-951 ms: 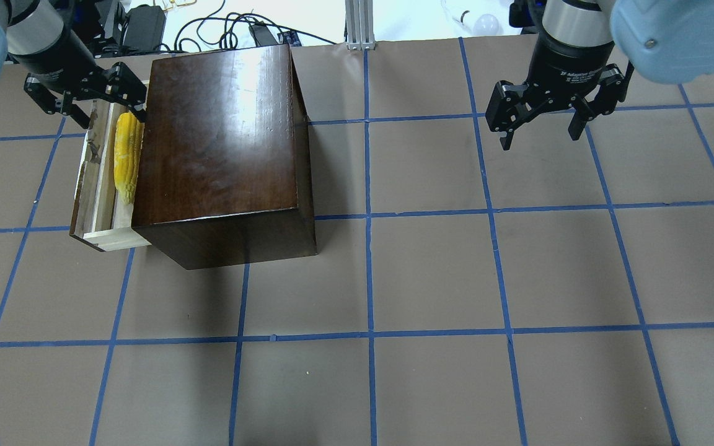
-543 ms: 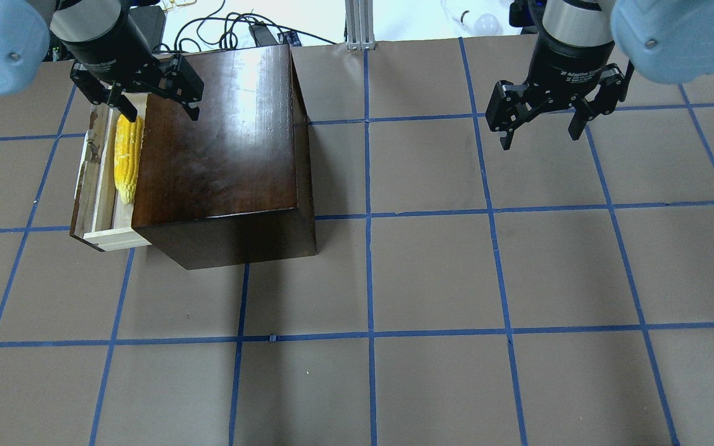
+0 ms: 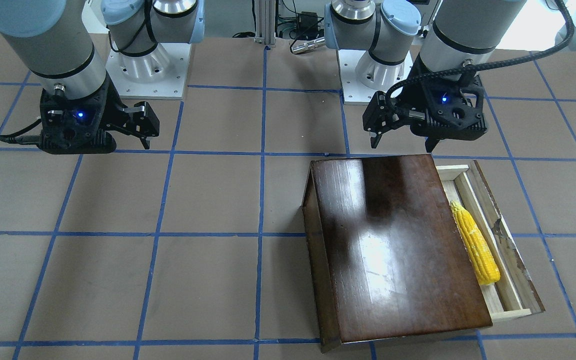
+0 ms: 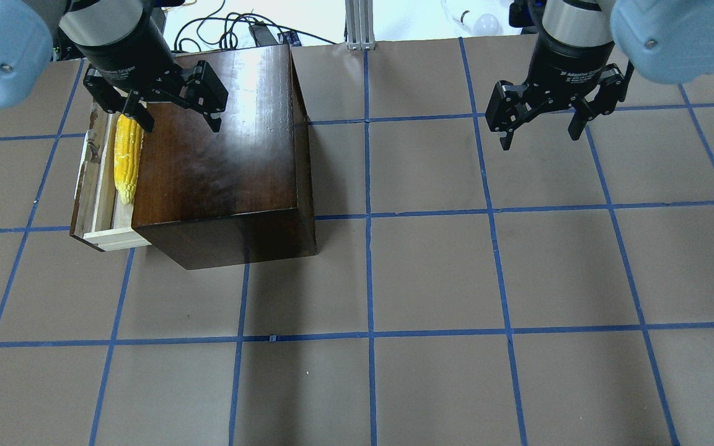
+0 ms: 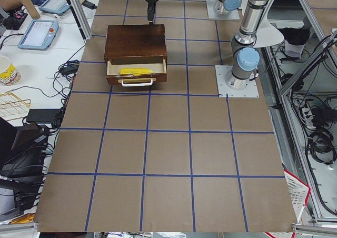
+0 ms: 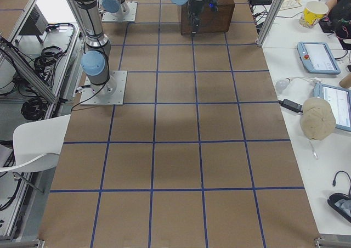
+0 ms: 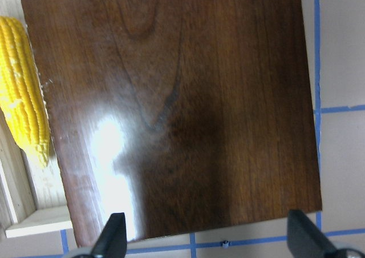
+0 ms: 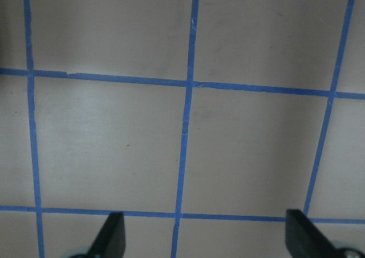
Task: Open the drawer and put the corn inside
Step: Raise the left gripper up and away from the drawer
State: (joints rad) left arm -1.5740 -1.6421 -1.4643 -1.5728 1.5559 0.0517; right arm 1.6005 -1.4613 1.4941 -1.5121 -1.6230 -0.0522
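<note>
The drawer [image 4: 114, 238] is pulled out of the dark-brown box [image 4: 220, 142] towards the left of the overhead view. The yellow corn [image 4: 126, 158] lies lengthwise inside it, touched by no gripper. From the front, corn [image 3: 475, 245], drawer [image 3: 513, 313] and box [image 3: 393, 250] show on the right. My left gripper [image 4: 180, 127] is open and empty above the box top's back-left part. Its wrist view shows the box top [image 7: 182, 98] and the corn [image 7: 23, 87] at the left edge. My right gripper [image 4: 540, 141] is open and empty above bare table.
Brown table paper with a blue tape grid [image 4: 369, 214]. Cables and a power brick [image 4: 146, 25] lie beyond the far edge, next to an aluminium post [image 4: 360, 25] and a light bulb [image 4: 487, 23].
My left gripper has moved right, from over the drawer's far end to over the box top, still open. The corn stays in the drawer. The right arm has not moved.
</note>
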